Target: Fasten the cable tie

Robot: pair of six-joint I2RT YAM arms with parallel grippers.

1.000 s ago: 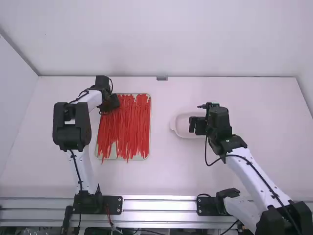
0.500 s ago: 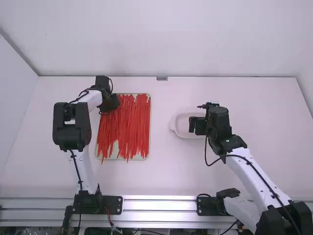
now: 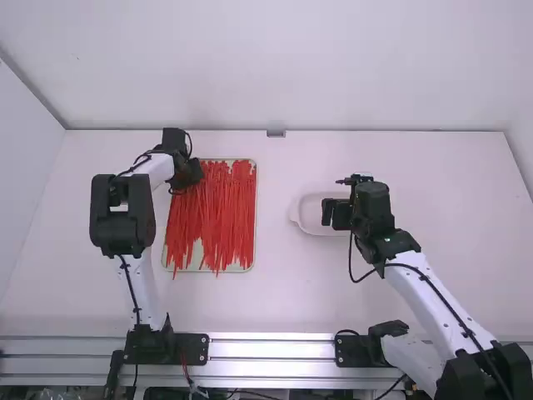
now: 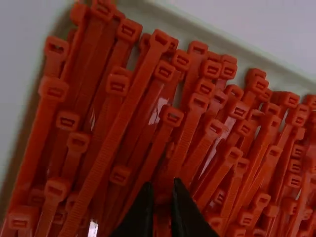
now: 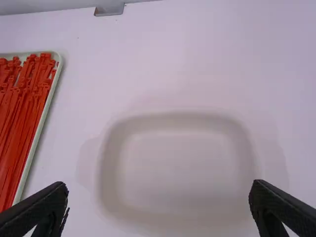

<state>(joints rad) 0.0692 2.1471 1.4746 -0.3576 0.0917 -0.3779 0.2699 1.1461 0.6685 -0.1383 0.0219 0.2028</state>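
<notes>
Neither arm has moved. Left end effector [image 4: 161, 185], fingers nearly together, pinches a red cable tie [image 4: 161, 207] on the tray [image 4: 197, 29]; right end effector [image 5: 158, 190] gapes wide above a white dish [image 5: 173, 118].

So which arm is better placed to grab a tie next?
Left: the left gripper sits in the red plastic cable ties, fingers pinching one; the right gripper hangs open above the white dish.

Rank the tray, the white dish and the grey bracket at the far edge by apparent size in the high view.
Largest: the tray of red cable ties.
Then the white dish.
Smallest: the grey bracket.
</notes>
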